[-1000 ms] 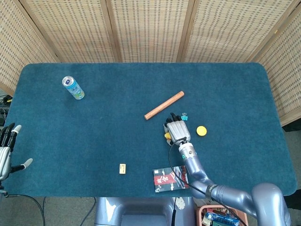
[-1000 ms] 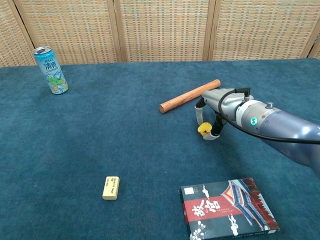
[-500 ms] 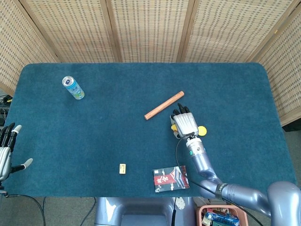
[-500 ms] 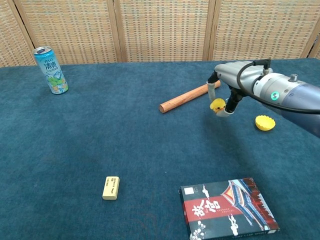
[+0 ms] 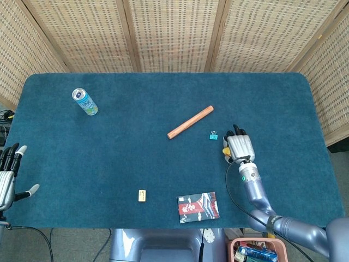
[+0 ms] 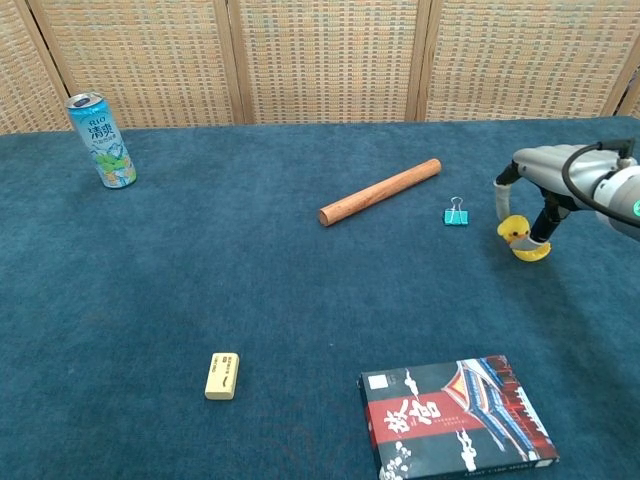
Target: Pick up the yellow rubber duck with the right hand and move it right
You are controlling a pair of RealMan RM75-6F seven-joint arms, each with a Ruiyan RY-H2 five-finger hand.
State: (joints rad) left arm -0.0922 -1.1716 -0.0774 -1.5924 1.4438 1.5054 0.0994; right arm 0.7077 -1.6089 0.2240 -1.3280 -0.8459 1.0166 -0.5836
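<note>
**Ana:** Duck (image 6: 516, 234) in the right hand (image 6: 545, 190), pinched between fingers that curl down around it, palm facing the table. From the chest view it sits at the far right, just past the blue clip (image 6: 456, 213).

**Ben:** And from the head view you only catch a sliver of yellow (image 5: 224, 149) peeking out at the left edge of that hand (image 5: 239, 146). The knuckles cover the rest.

**Ana:** There's a yellow cap (image 6: 532, 251) right underneath the duck. Whether the duck touches it, I cannot tell from here.

**Ben:** Fair. Left hand (image 5: 7, 174) is way off at the table's left edge, fingers spread apart, holding nothing. Only the head view shows it.

**Ana:** Around the cloth (image 5: 136, 142): a wooden rod (image 6: 379, 191) lying at a slant near the middle, the clip (image 5: 213, 135) between its right end and the right hand.

**Ben:** Can (image 6: 101, 140) standing upright in the far left corner, well apart from everything. Head view has it there too (image 5: 85, 102).

**Ana:** Near the front edge, 1 small cream eraser (image 6: 222, 375) lying flat, and to its right a red and black box (image 6: 458, 414), also flat.

**Ben:** Both well clear of the right hand. Wicker screens (image 5: 169, 33) stand behind the table.
</note>
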